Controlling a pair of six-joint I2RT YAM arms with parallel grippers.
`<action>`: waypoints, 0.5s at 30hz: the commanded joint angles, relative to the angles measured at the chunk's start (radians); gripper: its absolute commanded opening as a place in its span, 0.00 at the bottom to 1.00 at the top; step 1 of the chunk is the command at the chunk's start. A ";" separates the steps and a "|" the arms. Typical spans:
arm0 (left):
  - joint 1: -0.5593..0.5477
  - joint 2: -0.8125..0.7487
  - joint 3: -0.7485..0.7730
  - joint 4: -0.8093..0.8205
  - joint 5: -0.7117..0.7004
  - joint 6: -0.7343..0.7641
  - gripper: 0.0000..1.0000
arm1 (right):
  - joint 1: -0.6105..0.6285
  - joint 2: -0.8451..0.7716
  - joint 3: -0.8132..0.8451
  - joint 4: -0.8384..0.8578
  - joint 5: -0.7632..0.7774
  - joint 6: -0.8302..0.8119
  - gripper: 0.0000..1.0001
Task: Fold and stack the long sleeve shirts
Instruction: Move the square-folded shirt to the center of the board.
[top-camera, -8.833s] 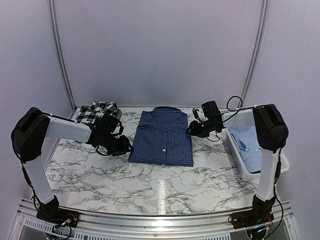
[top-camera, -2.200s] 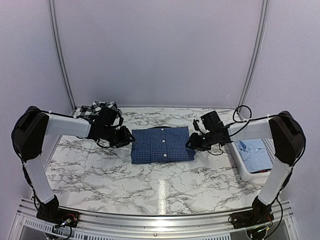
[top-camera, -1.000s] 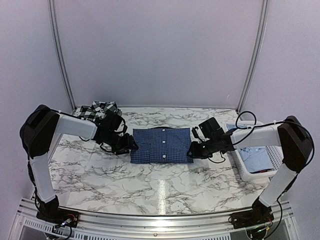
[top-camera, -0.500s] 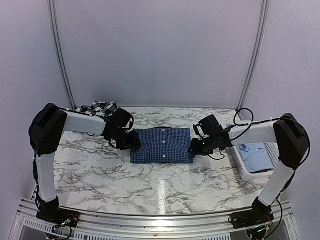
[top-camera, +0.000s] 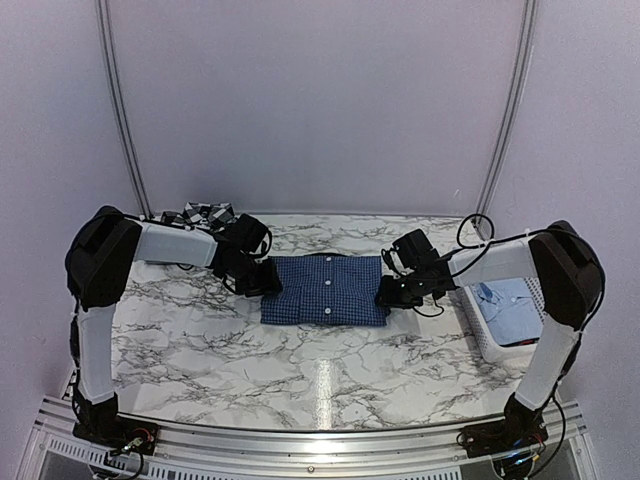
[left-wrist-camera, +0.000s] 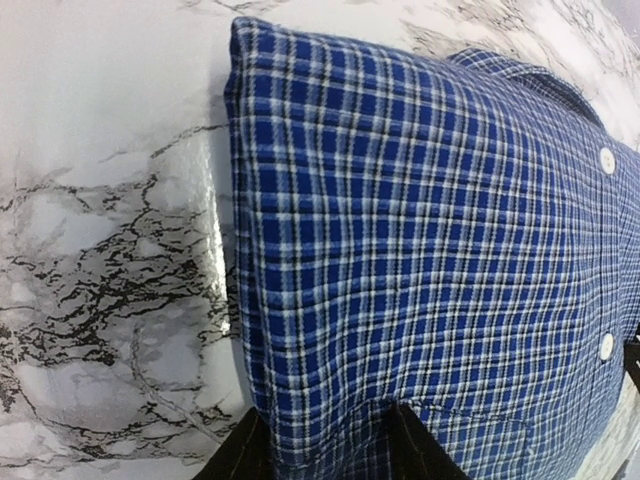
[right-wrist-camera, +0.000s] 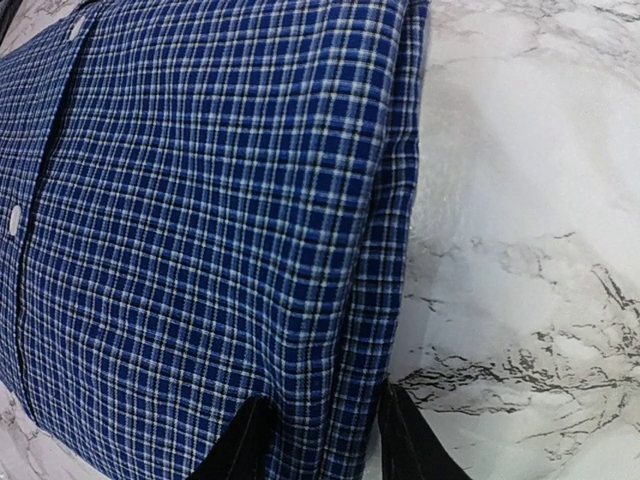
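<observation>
The dark blue checked shirt (top-camera: 325, 290) lies folded into a rectangle mid-table, buttons up. My left gripper (top-camera: 263, 281) sits at its left edge; in the left wrist view the black fingers (left-wrist-camera: 240, 455) are closing around the puckered folded edge (left-wrist-camera: 330, 420). My right gripper (top-camera: 386, 293) is at the shirt's right edge, and its fingers (right-wrist-camera: 410, 445) close round that edge (right-wrist-camera: 330, 400), the outer finger down on the marble. The black-and-white plaid shirt (top-camera: 200, 214) lies bunched at the back left. The pale blue shirt (top-camera: 505, 300) rests in the basket.
A white slatted basket (top-camera: 478, 335) stands at the table's right edge, close to my right arm. Grey-veined marble tabletop (top-camera: 320, 370) stretches in front of the shirt. Two metal poles rise along the back wall.
My left gripper has moved back and right onto the shirt's left edge and its jaws have narrowed on the cloth. My right gripper has shifted forward along the right edge.
</observation>
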 joint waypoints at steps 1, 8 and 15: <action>-0.006 0.073 -0.016 -0.090 0.018 -0.028 0.37 | -0.004 0.013 0.027 0.022 0.014 -0.016 0.34; -0.008 0.062 -0.026 -0.040 0.051 -0.069 0.13 | -0.003 0.023 0.014 0.032 0.014 -0.020 0.34; 0.006 -0.034 -0.096 -0.025 0.043 -0.053 0.00 | 0.023 0.016 0.011 0.013 0.027 -0.027 0.34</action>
